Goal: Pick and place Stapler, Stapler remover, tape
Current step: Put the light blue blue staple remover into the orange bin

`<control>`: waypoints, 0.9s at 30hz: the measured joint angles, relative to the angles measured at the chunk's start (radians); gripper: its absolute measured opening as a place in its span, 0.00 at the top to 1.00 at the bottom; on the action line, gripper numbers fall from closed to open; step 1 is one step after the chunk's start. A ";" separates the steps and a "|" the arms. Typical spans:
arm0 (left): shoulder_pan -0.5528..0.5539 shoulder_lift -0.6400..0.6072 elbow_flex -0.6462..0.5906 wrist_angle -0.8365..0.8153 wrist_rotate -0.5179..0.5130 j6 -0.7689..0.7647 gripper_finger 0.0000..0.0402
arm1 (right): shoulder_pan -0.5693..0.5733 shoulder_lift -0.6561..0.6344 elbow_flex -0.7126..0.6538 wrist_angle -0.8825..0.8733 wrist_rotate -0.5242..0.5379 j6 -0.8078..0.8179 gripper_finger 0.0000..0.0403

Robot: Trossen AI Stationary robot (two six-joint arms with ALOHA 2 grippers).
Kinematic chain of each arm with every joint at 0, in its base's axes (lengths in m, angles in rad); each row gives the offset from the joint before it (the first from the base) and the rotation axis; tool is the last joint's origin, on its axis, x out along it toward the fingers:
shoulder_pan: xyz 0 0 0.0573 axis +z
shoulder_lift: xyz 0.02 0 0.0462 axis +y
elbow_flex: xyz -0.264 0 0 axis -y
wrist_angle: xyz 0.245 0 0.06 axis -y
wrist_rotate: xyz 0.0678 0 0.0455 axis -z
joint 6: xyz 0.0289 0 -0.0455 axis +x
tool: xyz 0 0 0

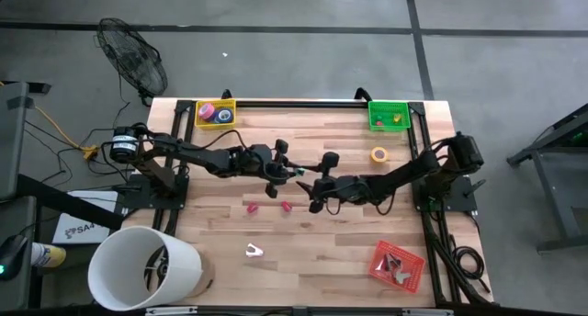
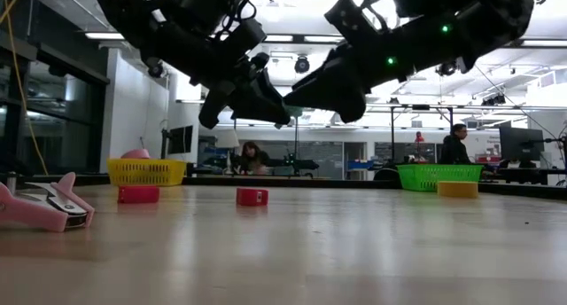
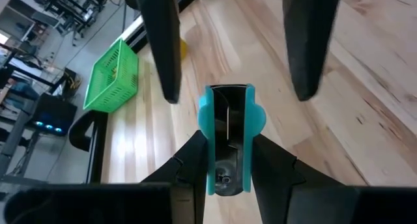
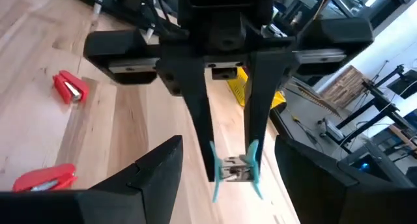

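Above the middle of the desk (image 1: pixel 303 252) both arms meet in the air, tip to tip. From where I stand the left gripper (image 3: pixel 228 136) is clamped on a teal staple remover (image 3: pixel 228 129), holding it by its rear end so the front sticks out toward the other arm. The right gripper (image 4: pixel 225 162) hangs spread wide on either side of that remover, not yet closed; to me this reads as a handover, the remover offered so the right arm can carry it to its side. Below them two small red staplers (image 1: pixel 252 207) lie on the wood. A yellow tape roll (image 1: pixel 378 154) sits far right beside the green basket (image 1: pixel 389 114), a yellow basket (image 1: pixel 215 112) far left, a red tray (image 1: pixel 398 265) near right.
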 joint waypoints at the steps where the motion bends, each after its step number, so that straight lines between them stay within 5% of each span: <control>1: 0.000 0.000 0.000 -0.001 0.000 0.000 0.80 | 0.000 0.000 0.003 -0.017 0.011 0.002 0.41; 7: 0.000 0.000 0.000 -0.006 0.000 0.014 0.80 | 0.000 0.002 -0.004 -0.040 0.049 0.016 0.45; 27: 0.000 0.000 0.000 -0.018 0.012 0.014 0.80 | 0.000 0.002 -0.005 -0.046 0.000 0.024 0.82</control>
